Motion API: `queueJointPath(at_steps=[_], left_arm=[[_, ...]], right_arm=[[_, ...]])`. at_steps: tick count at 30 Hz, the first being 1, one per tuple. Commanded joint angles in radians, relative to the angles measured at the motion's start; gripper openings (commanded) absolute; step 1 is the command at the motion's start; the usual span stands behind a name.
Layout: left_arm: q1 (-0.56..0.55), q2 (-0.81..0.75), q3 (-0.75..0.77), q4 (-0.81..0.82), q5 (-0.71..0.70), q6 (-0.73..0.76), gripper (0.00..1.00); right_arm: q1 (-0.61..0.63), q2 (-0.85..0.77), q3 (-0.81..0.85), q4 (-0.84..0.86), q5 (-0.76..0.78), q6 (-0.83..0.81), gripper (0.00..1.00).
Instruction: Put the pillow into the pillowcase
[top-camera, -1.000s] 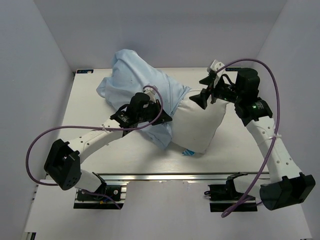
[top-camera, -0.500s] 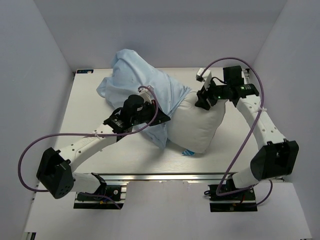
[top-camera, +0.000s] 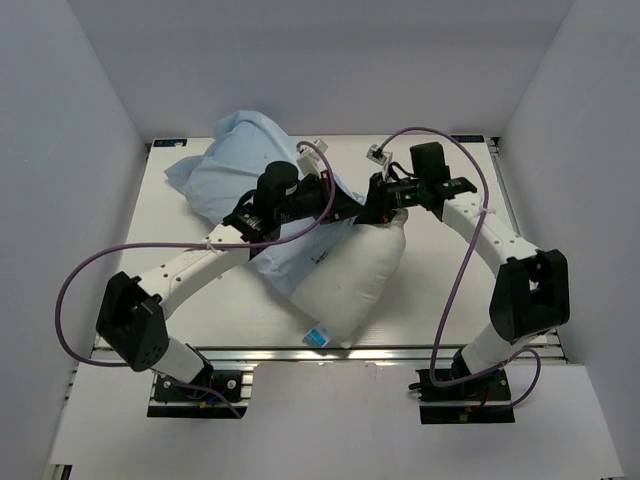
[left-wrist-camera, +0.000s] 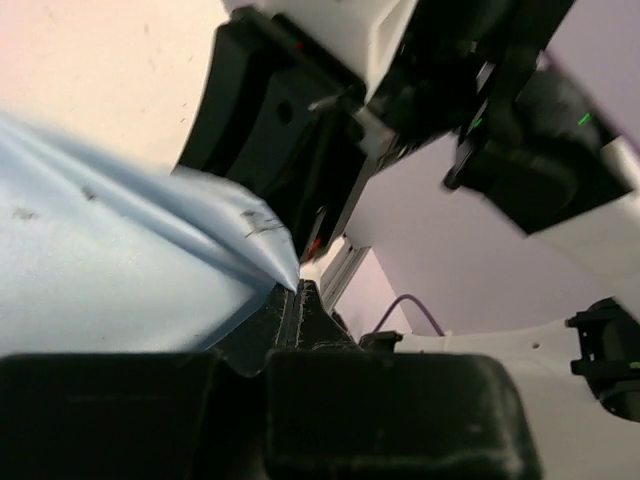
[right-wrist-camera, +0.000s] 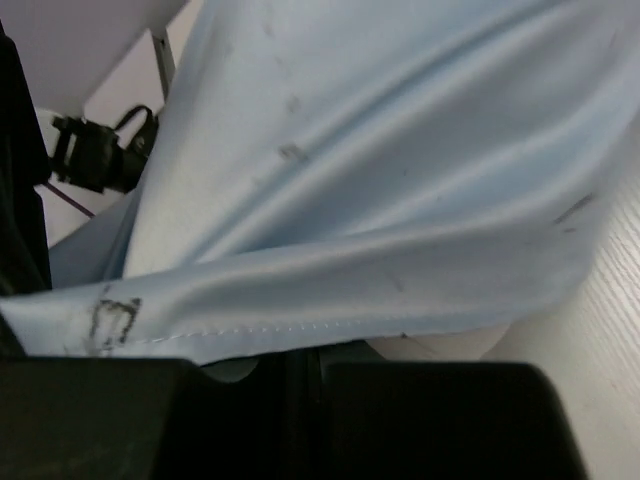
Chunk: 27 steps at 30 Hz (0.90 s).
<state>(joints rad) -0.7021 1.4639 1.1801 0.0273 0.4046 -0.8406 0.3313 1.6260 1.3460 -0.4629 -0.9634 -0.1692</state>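
The pillow (top-camera: 350, 275) is a plump white cushion lying slantwise on the table, its upper end tucked under the light-blue pillowcase (top-camera: 232, 172). My left gripper (top-camera: 345, 205) is shut on the pillowcase edge; in the left wrist view the blue cloth (left-wrist-camera: 100, 270) runs into the closed tips of the left gripper (left-wrist-camera: 298, 292). Close beside it at the same opening, my right gripper (top-camera: 378, 200) is shut on the stitched hem. In the right wrist view the pillowcase (right-wrist-camera: 380, 180) drapes across the right gripper (right-wrist-camera: 305, 352), with a sliver of pillow (right-wrist-camera: 430, 345) under the hem.
The white table (top-camera: 450, 290) is walled in on three sides. An aluminium rail (top-camera: 300, 355) runs along its near edge by the arm bases. Purple cables (top-camera: 80, 280) loop from both arms. A small blue-and-white tag (top-camera: 318, 337) sticks out at the pillow's near corner.
My right arm swung left to the pillowcase opening and its jaws closed on the hem. My left gripper carried its cloth edge to the right. The pillow's near end slid down and left.
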Motion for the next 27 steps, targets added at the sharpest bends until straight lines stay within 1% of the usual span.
queueJointPath(at_steps=[1,2,3,4,5,7,10,13,15,18,22,24,25,26,27], left_arm=[[-0.014,0.010,0.110,0.086,0.134,-0.020,0.00],[-0.019,0.012,0.125,0.086,0.140,-0.020,0.00],[-0.020,0.009,0.151,0.086,0.149,-0.020,0.00],[-0.022,0.006,0.162,0.086,0.154,-0.020,0.00],[-0.023,-0.005,0.170,0.088,0.154,-0.022,0.00],[-0.025,-0.020,0.181,0.091,0.155,-0.023,0.00],[-0.025,-0.057,0.174,0.085,0.139,-0.022,0.00],[-0.025,-0.086,0.153,0.089,0.119,-0.022,0.00],[-0.025,-0.083,0.151,0.097,0.115,-0.023,0.00],[-0.025,-0.056,0.167,0.140,0.114,-0.038,0.00],[-0.030,-0.016,0.190,0.184,0.137,-0.052,0.00],[-0.031,-0.016,0.171,0.158,0.145,-0.049,0.00],[-0.033,-0.023,0.153,0.145,0.148,-0.046,0.00],[-0.033,-0.033,0.100,0.122,0.142,-0.035,0.00],[-0.033,-0.052,0.072,0.052,0.131,-0.023,0.00]], right_arm=[[0.025,-0.097,-0.063,0.542,-0.046,0.518,0.00],[0.026,-0.107,-0.071,0.652,0.042,0.560,0.00],[0.026,-0.120,-0.073,0.700,0.086,0.633,0.00],[0.025,-0.123,-0.073,0.743,0.132,0.664,0.00],[0.023,-0.126,-0.065,0.812,0.217,0.689,0.00],[0.014,-0.117,-0.048,0.854,0.325,0.744,0.00],[-0.015,-0.083,0.019,0.892,0.432,0.784,0.00],[-0.066,-0.038,0.103,0.920,0.472,0.824,0.00],[-0.098,-0.020,0.158,0.931,0.495,0.821,0.00],[-0.130,-0.018,0.215,0.945,0.523,0.786,0.00],[-0.144,-0.054,0.214,0.974,0.517,0.694,0.00],[-0.140,-0.104,0.168,1.017,0.490,0.617,0.00],[-0.133,-0.124,0.095,1.023,0.479,0.582,0.00],[-0.123,-0.171,0.050,1.023,0.473,0.535,0.00],[-0.095,-0.196,-0.002,1.024,0.450,0.428,0.00]])
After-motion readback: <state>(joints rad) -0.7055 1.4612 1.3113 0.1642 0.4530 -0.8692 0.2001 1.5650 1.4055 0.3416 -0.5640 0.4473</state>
